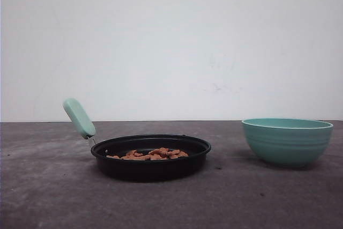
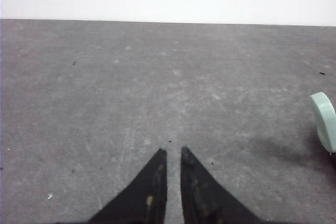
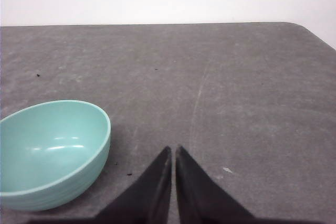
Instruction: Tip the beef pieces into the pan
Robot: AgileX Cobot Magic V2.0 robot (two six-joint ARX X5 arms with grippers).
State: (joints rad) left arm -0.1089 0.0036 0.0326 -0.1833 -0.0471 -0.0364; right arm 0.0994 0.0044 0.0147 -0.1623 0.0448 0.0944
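The black pan (image 1: 151, 168) rests on the grey table left of centre, its mint-green handle (image 1: 79, 117) angled up to the left. A heap of reddish-brown beef pieces (image 1: 153, 154) lies inside it. In the left wrist view my left gripper (image 2: 172, 150) hovers over bare table, shut with only a thin slit between its fingers and nothing held; the tip of the pan handle (image 2: 325, 121) shows off to one side. My right gripper (image 3: 172, 148) is shut and empty, just beside the teal bowl (image 3: 47, 150).
The teal ribbed bowl (image 1: 286, 142) stands upright at the right of the table, and its inside looks empty. A white wall closes off the back. The table's rounded far corner (image 3: 302, 27) shows in the right wrist view.
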